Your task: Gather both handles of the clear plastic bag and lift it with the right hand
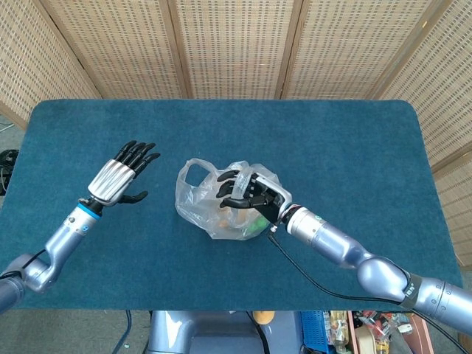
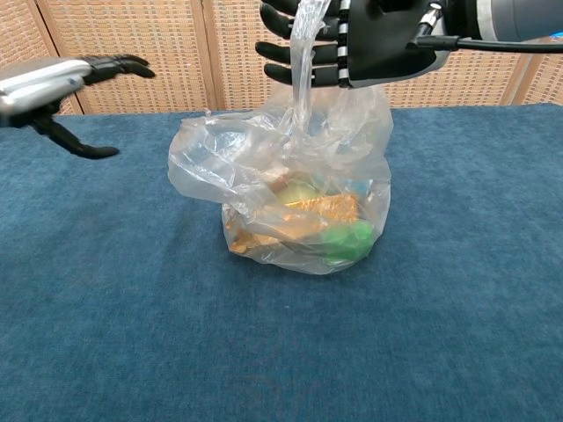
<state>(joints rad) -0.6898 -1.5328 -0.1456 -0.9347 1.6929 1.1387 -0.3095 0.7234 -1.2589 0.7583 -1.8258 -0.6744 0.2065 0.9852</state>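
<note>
Crinkled clear plastic bag (image 2: 290, 189); one handle (image 2: 303, 53) looped over right hand (image 2: 365, 40).

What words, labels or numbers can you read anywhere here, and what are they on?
None can be read.
The clear plastic bag carries no visible print.
The orange-gold packet inside it may be printed, but it is too crumpled and blurred to tell.

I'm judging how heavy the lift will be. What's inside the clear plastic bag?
Through the clear plastic bag show a green rounded item, a pale yellow-green one and orange-gold wrapping. Crumpled film blurs the rest, so what they are and how many stays unclear.
</note>
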